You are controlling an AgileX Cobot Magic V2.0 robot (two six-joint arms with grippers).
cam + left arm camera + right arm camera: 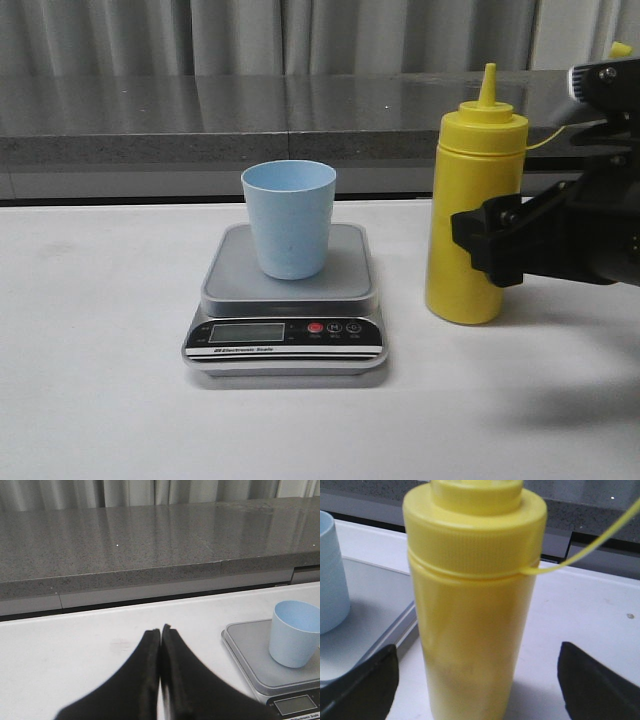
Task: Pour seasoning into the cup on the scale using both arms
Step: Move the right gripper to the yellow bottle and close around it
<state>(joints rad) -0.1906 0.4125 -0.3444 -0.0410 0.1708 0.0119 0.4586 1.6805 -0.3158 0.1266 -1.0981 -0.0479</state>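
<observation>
Step in hand, as I read it: right pincer (pixel 477 680) closing in on the yellow squeeze bottle (pixel 470 210) for the grasp. Fingers (pixel 362 685) are spread wide, one on each side of the bottle's lower body, with a clear gap on both sides in the right wrist view. Nothing held, no contact that I can see.

To do it well: keep the bottle centred between the fingers before closing, and close gently, since it's a soft squeeze body and a hard pinch could spurt seasoning early. Tether (pixel 590 545) with its cap trails off away from the scale; keep it out of the grip.

Positions relative to the scale (pixel 285 310): pale blue cup (pixel 289 218) stands upright on its steel platform, roughly central. Bottle stands upright on the desk (pixel 90 380) just beside the scale, on the robot's right, apart from it. Nozzle looks uncapped in the front view.

Left pincer (pixel 160 635): fingers pressed together, holding nothing, above bare desk on the other side of the scale, well apart from the cup.
</observation>
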